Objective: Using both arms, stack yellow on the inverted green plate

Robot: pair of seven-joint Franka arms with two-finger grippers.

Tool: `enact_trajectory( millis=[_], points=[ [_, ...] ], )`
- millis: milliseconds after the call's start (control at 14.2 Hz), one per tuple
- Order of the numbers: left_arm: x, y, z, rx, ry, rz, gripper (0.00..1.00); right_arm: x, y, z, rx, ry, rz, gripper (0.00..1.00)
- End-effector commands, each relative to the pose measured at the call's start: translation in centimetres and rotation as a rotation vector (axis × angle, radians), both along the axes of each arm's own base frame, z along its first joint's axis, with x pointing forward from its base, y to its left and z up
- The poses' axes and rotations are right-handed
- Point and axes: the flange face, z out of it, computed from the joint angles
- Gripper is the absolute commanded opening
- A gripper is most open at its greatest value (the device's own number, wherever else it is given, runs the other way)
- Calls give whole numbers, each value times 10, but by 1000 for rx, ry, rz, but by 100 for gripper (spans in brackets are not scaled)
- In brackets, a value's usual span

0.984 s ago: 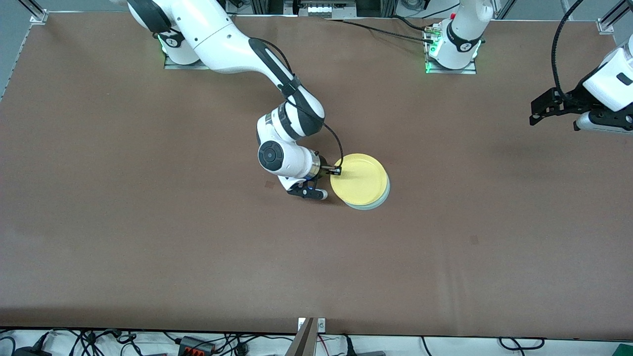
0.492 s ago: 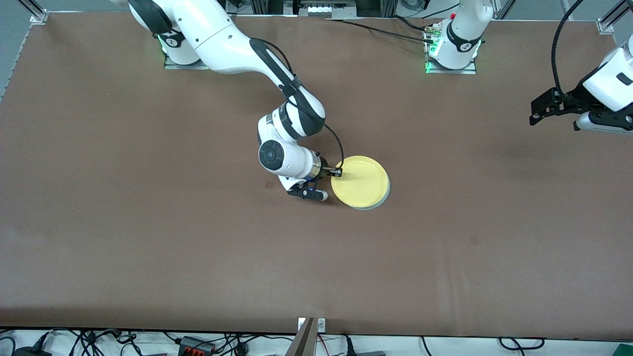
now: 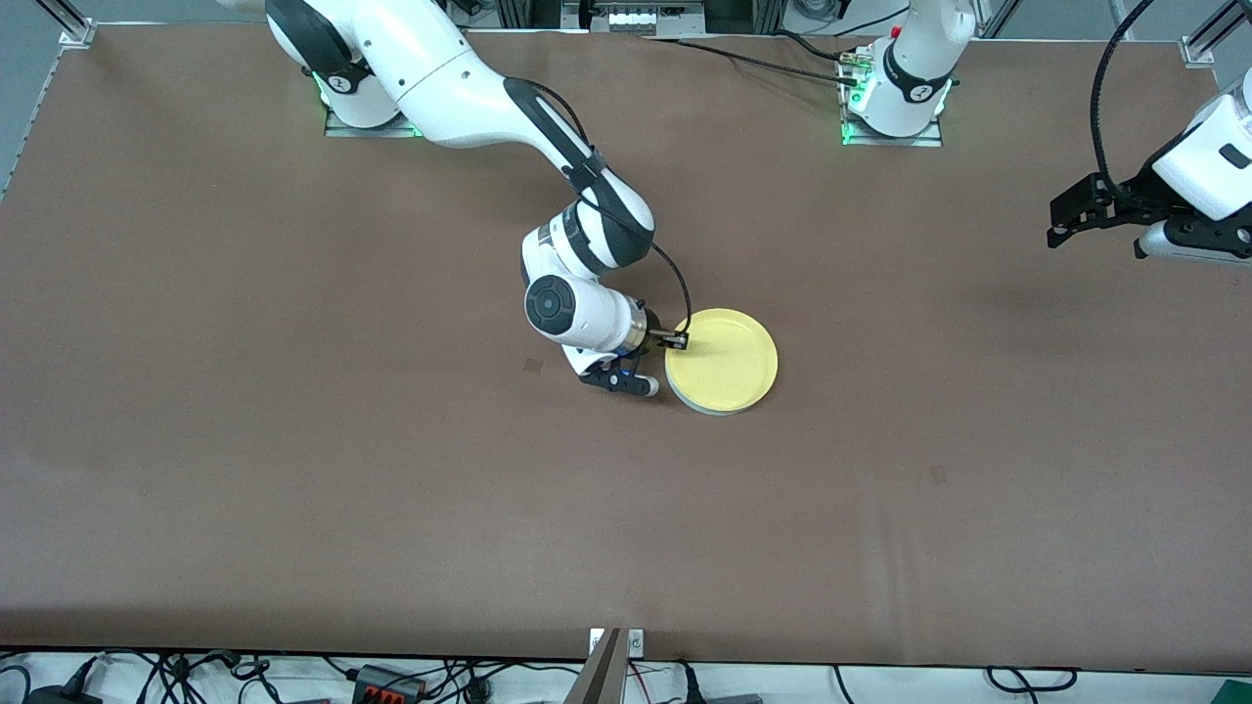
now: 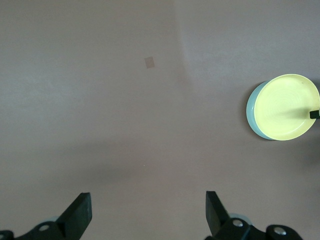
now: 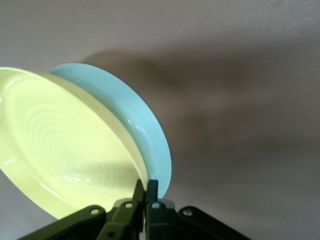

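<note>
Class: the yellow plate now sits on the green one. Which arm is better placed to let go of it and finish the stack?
The right arm. Its claw is shut on the yellow plate's rim, over the green plate. The left claw waits open above the table's left-arm end, away from both plates.

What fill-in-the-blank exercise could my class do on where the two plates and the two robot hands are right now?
1. The yellow plate lies on top of the ______ plate.
2. The right hand is shut on the rim of the ______ plate.
3. The left hand, which waits over the left arm's end of the table, has its fingers ______.
4. The yellow plate's hollow side faces ______.

Missing words: green; yellow; open; up
</note>
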Motion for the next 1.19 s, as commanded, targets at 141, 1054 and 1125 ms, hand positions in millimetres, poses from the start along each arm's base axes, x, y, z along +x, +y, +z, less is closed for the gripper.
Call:
enact_trajectory(
  millis=[141, 1054, 1125],
  points=[
    [-2, -1, 4, -11, 1, -15, 100, 11, -3, 9, -1, -11, -26, 100],
    [-2, -1, 4, -11, 1, -15, 100, 55, -141, 230, -205, 8, 71, 100],
    [-2, -1, 4, -11, 1, -14, 100, 62, -168, 242, -233, 15, 79, 100]
  ],
)
